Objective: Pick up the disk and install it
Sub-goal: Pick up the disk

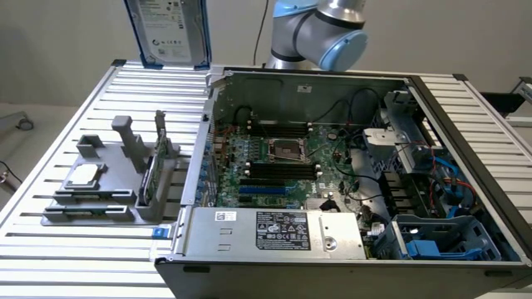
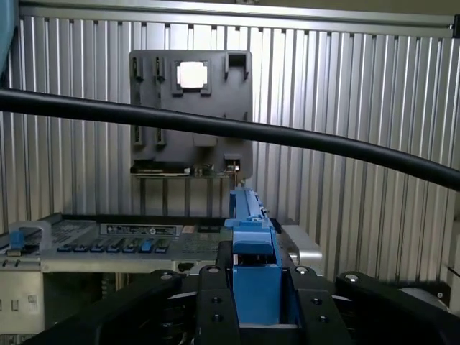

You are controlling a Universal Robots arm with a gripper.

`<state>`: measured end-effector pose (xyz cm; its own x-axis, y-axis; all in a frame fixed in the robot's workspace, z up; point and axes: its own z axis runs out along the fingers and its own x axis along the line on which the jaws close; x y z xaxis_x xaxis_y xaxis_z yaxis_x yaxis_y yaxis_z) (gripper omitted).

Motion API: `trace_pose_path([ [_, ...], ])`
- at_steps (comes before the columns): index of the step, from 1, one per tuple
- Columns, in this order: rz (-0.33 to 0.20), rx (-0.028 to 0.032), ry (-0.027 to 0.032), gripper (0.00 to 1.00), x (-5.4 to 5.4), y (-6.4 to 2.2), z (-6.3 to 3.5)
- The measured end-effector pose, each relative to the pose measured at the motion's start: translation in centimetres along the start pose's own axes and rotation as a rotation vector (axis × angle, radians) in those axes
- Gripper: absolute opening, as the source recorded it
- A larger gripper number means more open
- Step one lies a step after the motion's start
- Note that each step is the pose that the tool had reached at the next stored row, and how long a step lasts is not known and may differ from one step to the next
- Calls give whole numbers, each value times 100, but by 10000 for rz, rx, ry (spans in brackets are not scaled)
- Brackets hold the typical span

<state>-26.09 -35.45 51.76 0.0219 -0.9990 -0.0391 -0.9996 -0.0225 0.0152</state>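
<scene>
The disk (image 1: 171, 31) is a silver-grey drive with a pale label and blue side rails. It hangs upright in the air above the far side of the slatted table, beyond the far corner of the open computer case (image 1: 299, 87) on the exterior view's left. In the wrist view my gripper (image 2: 256, 291) is shut on the disk's blue rail (image 2: 253, 237), one black finger (image 2: 215, 302) on each side of it. The disk's edge points away from the camera toward the table below.
A grey fixture (image 1: 99, 187) on the exterior view's left holds a small silver chip (image 1: 87, 177) and an upright card (image 1: 154, 174). Another blue carrier (image 1: 432, 249) sits in the case's near bay. The arm (image 1: 320, 31) rises behind the case. A black cable (image 2: 230, 129) crosses the wrist view.
</scene>
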Motion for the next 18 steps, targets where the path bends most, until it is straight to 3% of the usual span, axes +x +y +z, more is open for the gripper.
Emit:
trace_pose_path([
  [8,-1,2,-2,33,283,-183,-9],
  [18,0,1,-1,33,480,-621,12],
])
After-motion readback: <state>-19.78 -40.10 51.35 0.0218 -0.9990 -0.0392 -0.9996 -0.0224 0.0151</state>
